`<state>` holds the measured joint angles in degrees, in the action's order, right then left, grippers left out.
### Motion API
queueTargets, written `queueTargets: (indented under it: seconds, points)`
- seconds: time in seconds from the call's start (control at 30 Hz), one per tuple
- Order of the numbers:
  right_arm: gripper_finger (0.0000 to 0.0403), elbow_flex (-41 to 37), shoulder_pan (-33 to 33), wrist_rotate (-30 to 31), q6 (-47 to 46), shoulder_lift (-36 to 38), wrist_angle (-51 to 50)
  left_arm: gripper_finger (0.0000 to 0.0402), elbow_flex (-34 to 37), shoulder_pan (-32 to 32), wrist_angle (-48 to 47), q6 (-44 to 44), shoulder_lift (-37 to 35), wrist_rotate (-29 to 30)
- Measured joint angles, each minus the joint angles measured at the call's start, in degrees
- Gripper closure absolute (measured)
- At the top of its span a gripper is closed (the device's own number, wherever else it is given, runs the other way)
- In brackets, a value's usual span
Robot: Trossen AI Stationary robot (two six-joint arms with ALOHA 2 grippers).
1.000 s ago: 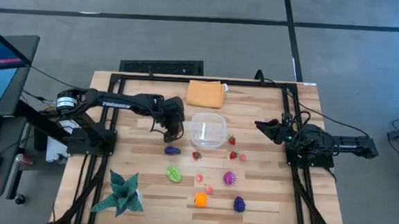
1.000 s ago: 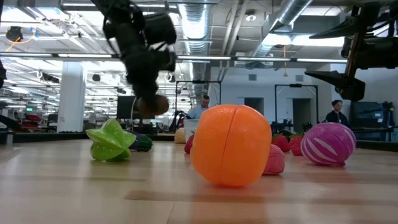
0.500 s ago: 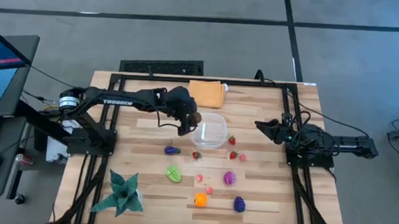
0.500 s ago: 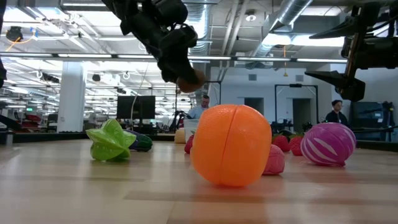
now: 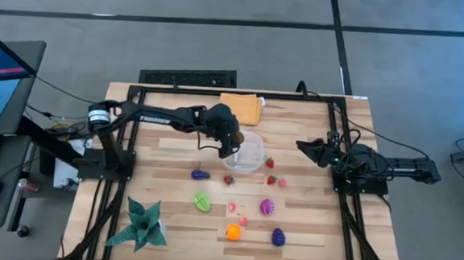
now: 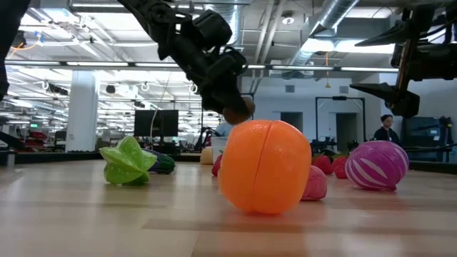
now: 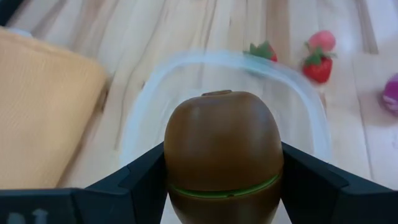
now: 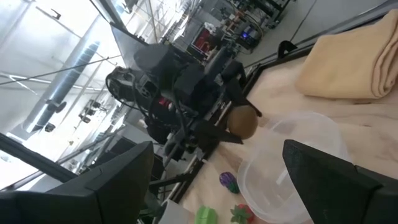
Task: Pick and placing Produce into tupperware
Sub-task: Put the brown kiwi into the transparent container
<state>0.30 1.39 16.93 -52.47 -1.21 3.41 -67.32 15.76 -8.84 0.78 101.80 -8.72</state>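
The left hand (image 5: 231,140) hangs above the far-left rim of the clear tupperware (image 5: 247,151), its fingers (image 7: 140,180) clenched on a brown kiwi-like fruit (image 7: 222,152). In the left wrist view the fruit sits squeezed between the two dark fingers, with the container's rim curving around behind it and the orange cloth (image 7: 43,112) off to one side. In the low view the brown fruit (image 6: 239,111) hangs in the air, clear of the surface.

In the high view the tupperware lies near the middle of the wooden surface (image 5: 315,224), with the folded orange cloth (image 5: 241,108) at its 11 o'clock. The rest of the produce lies scattered from its 3 to its 8 o'clock. A strawberry (image 5: 269,162) sits just beside its rim at 3 o'clock. Two more red pieces (image 5: 272,180) lie at 5 o'clock. The dark purple piece (image 5: 200,175) lies at 8 o'clock. Farther toward 6 o'clock lie the green piece (image 5: 202,201), the magenta piece (image 5: 267,205), the orange fruit (image 5: 233,232) and another purple piece (image 5: 278,237).

The green spiky plant (image 5: 140,224) stands at the surface's near-left corner.

The right hand (image 5: 310,148) waits at 3 o'clock from the tupperware, well apart from it, fingers released and spread.
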Motion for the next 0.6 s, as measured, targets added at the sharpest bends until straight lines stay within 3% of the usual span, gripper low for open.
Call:
queueTargets:
  seconds: [0.27, 0.6]
  points:
    - [0.0022, 0.0, 0.0, 0.11, 0.04, 0.0, -0.03, 0.016, -6.28, 1.1, -1.55, 1.5, 5.59, -1.11]
    - [0.0022, 0.0, 0.0, 0.11, 0.42, -0.04, -0.12, 0.016, -12.66, 1.91, -12.36, 6.95, 9.9, 0.3]
